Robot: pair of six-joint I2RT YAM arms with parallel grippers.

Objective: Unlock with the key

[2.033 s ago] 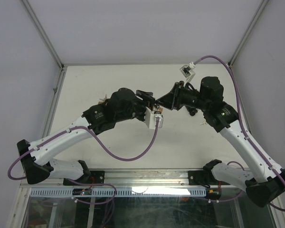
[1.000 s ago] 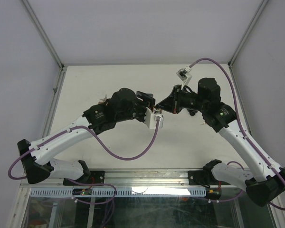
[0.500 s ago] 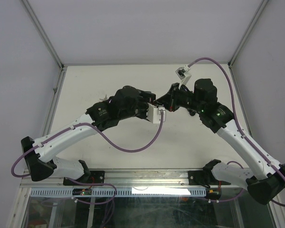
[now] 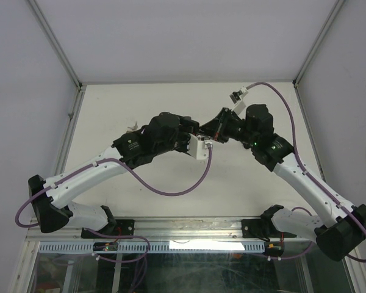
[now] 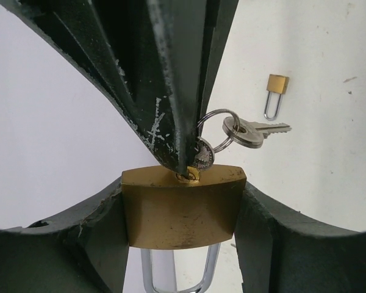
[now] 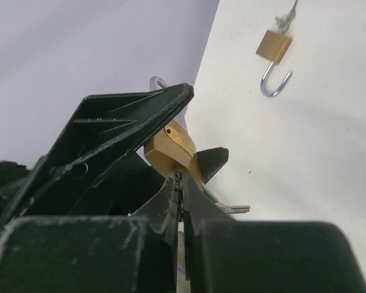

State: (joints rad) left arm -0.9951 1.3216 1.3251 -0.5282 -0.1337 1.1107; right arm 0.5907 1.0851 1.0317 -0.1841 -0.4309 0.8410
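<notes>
Am clamping padlock (image 5: 171, 223) w/ L gripper (image 5: 183, 213) over table (image 4: 110, 104) centre, keyhole (image 5: 188, 177) end facing R, so R gripper (image 6: 180, 189), pinched tight on key (image 5: 202, 154) seated in it, is getting a steady body to twist against.

Left wrist view: two padlocks, large padlock (image 5: 182, 207) at 6 o'clock, small padlock (image 5: 277, 84) at 1 o'clock. Two keys, inserted key (image 5: 202, 155) and hanging key (image 5: 251, 131), share one ring (image 5: 219, 112).

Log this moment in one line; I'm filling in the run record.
phase: key in padlock | left gripper: shut on padlock | right gripper: shut on key | unlocked: cannot tell
</notes>
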